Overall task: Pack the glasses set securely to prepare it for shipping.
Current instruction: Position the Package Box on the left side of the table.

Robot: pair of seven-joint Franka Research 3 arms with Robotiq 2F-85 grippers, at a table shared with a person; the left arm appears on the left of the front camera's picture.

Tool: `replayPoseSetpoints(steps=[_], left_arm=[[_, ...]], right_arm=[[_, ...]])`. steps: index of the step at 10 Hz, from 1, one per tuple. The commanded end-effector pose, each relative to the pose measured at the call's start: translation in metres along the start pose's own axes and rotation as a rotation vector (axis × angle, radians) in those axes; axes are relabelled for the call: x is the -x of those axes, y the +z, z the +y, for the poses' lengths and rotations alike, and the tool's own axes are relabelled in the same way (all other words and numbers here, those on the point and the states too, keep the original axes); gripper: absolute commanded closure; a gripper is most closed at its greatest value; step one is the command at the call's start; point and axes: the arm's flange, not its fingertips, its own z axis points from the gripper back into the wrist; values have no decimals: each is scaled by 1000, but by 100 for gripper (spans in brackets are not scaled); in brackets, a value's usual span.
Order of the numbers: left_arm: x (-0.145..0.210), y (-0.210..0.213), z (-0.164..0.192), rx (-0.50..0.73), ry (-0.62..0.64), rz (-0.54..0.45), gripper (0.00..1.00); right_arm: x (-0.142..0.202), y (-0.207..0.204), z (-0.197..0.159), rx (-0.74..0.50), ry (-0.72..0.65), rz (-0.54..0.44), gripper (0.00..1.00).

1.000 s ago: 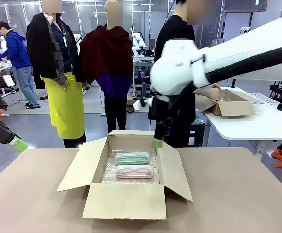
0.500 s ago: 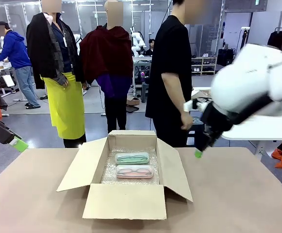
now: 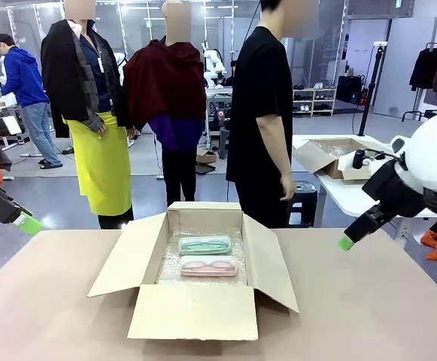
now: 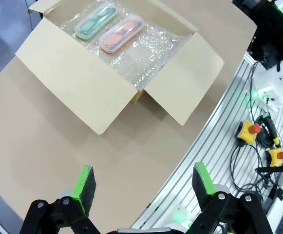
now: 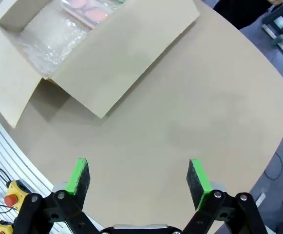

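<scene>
Swung from above box [image 3: 203, 216] to table's [image 3: 368, 316] right: right gripper [image 3: 345, 243], spread, empty. Left gripper [image 4: 143, 183] likewise. Risk: mint case [image 3: 204, 245], pink case [image 3: 208, 266] rattling loose, flaps [image 3: 195, 312] unclosed.

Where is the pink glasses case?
In the front view, the pale pink glasses case lies on bubble wrap inside the open cardboard box, beside the mint green case, nearer the robot.

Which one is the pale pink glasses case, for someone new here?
On the tan table stands an open brown cardboard box. On its bubble-wrap lining lie two flat oblong cases; the pale pink case is nearer the robot, the mint green case beyond it.
</scene>
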Motion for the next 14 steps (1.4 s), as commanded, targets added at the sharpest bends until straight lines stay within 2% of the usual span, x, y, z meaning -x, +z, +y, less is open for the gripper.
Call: replayPoseSetpoints(steps=[1, 2, 7, 10, 12, 14], left_arm=[[1, 1, 0, 2, -4, 2, 0], [1, 1, 0, 2, -4, 2, 0], [0, 0, 0, 0, 0, 0, 0], [-19, -32, 105, 150, 269, -84, 0], [-19, -69, 149, 277, 366, -91, 0], [-21, -113, 188, 476, 499, -87, 0]], right_arm=[[34, -18, 10, 27, -55, 44, 0], [0, 0, 0, 0, 0, 0, 0], [0, 0, 0, 0, 0, 0, 0], [0, 0, 0, 0, 0, 0, 0], [0, 0, 0, 0, 0, 0, 0], [0, 0, 0, 0, 0, 0, 0]])
